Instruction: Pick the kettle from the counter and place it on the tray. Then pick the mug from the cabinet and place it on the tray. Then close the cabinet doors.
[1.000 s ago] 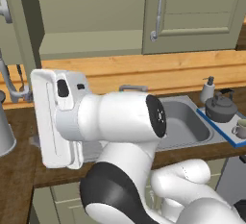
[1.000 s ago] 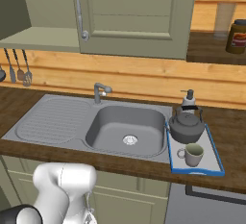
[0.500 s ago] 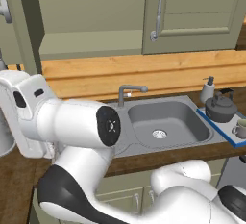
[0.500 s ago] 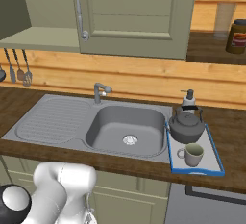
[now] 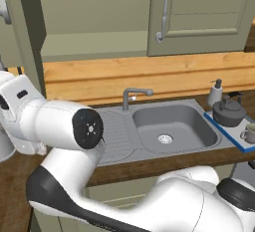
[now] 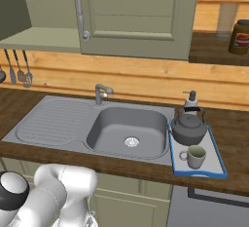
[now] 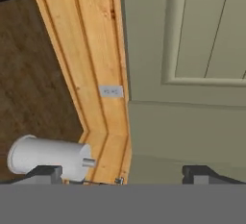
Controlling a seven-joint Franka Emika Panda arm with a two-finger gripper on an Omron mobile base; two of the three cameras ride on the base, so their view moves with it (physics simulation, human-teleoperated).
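Kettle (image 6: 188, 128) and mug (image 6: 195, 156) sit together on the tray (image 6: 220, 161) at the surface's right end, so only cabinet closing remains. Fingers (image 7: 204, 172) stand wide apart, empty, facing the side wall.

A home kitchen: a steel sink (image 6: 127, 132) with a tap (image 6: 100, 93) is sitting in a dark wood worktop (image 6: 233, 123), green cabinets (image 6: 138, 16) are hanging above, and utensils (image 6: 19, 70) are hanging on the plank wall.
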